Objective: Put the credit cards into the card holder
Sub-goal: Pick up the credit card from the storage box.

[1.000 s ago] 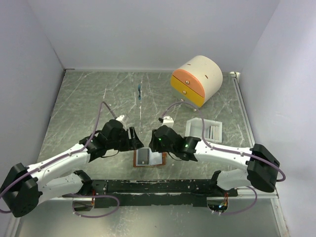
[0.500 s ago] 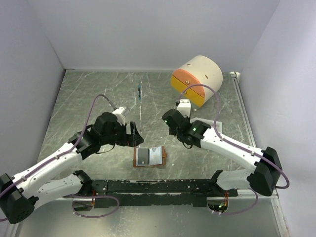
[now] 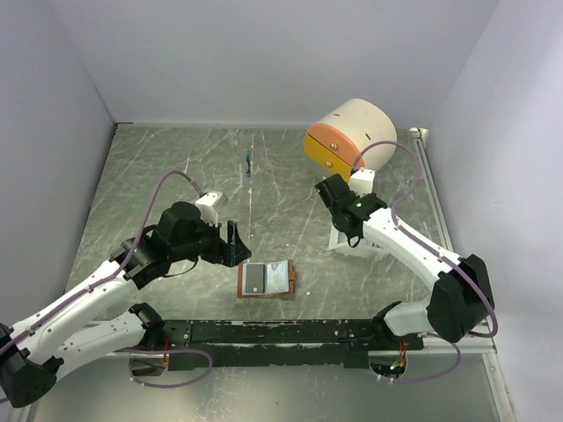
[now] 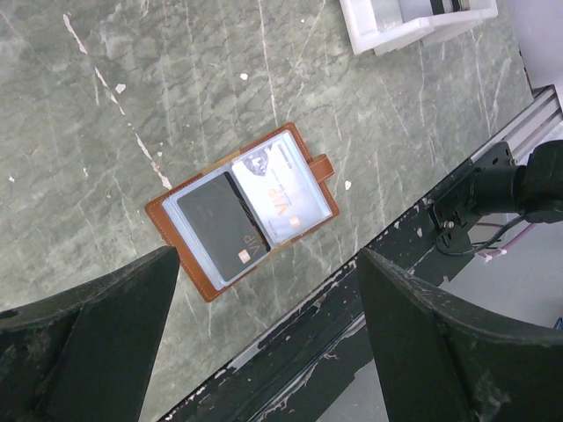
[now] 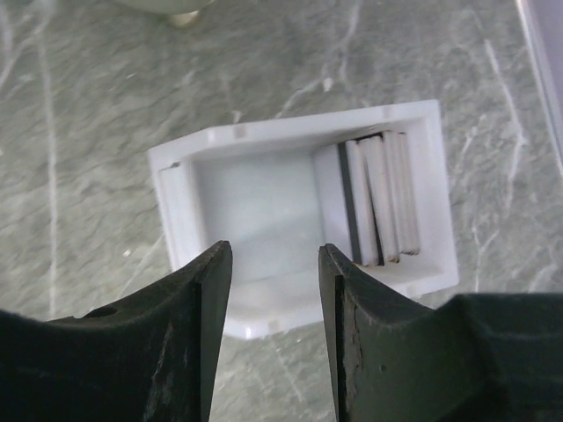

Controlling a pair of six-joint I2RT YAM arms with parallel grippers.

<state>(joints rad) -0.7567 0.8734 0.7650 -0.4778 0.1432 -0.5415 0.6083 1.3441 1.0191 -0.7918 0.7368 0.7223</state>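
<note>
The brown card holder (image 3: 266, 280) lies open near the table's front edge. In the left wrist view the card holder (image 4: 242, 211) has a dark grey credit card (image 4: 220, 230) in its left pocket and a pale card (image 4: 288, 189) in its right pocket. My left gripper (image 3: 236, 244) is open and empty, held above and to the left of it (image 4: 268, 257). My right gripper (image 3: 343, 215) is open and empty above the white tray (image 5: 290, 132). Several more cards (image 5: 378, 198) stand on edge at the tray's right end.
A cream-and-orange drawer box (image 3: 350, 141) stands at the back right, just behind the right arm. A small blue item (image 3: 250, 164) lies at the back centre. The black base rail (image 3: 281, 332) runs along the front edge. The tray's corner (image 4: 387, 31) shows beyond the card holder.
My right gripper has left the card holder and swung right and back to above the white tray. My left gripper has risen. The card holder stays open.
</note>
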